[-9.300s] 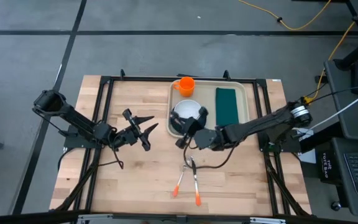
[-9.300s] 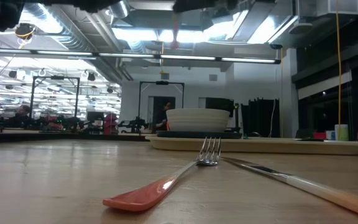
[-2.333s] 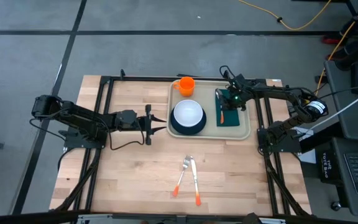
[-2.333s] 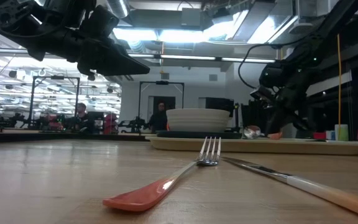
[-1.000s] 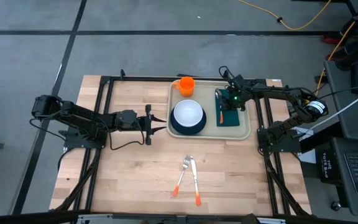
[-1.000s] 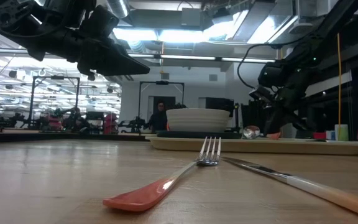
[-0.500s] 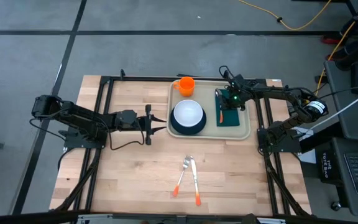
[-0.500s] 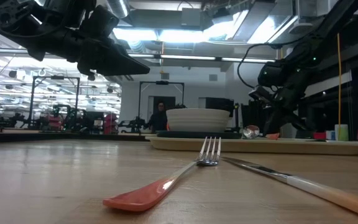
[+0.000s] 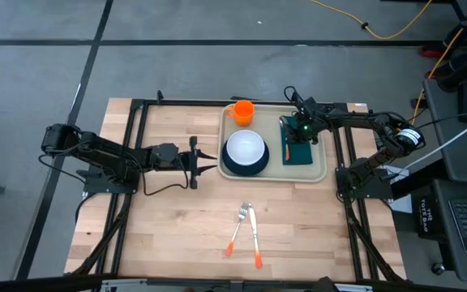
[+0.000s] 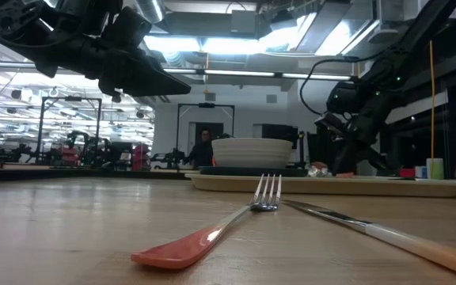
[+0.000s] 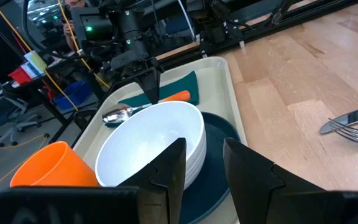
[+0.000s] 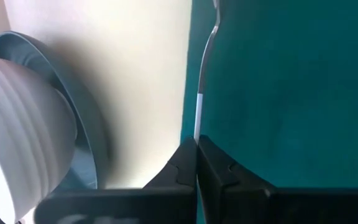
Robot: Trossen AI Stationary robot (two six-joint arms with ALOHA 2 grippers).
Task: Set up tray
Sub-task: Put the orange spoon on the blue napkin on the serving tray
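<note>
Right gripper [image 9: 293,139] clamps the spoon [image 11: 143,107] over the napkin [image 9: 297,148] (likely laying it there); left gripper [image 9: 205,156], fingers apart, waits beside the tray [image 9: 321,172].

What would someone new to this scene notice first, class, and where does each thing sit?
The beige tray at the table's far side holds a white bowl on a dark plate, an orange cup and a green napkin. The right hand is shut on a spoon over the napkin. A fork and knife lie on the bare wood nearer the front.
</note>
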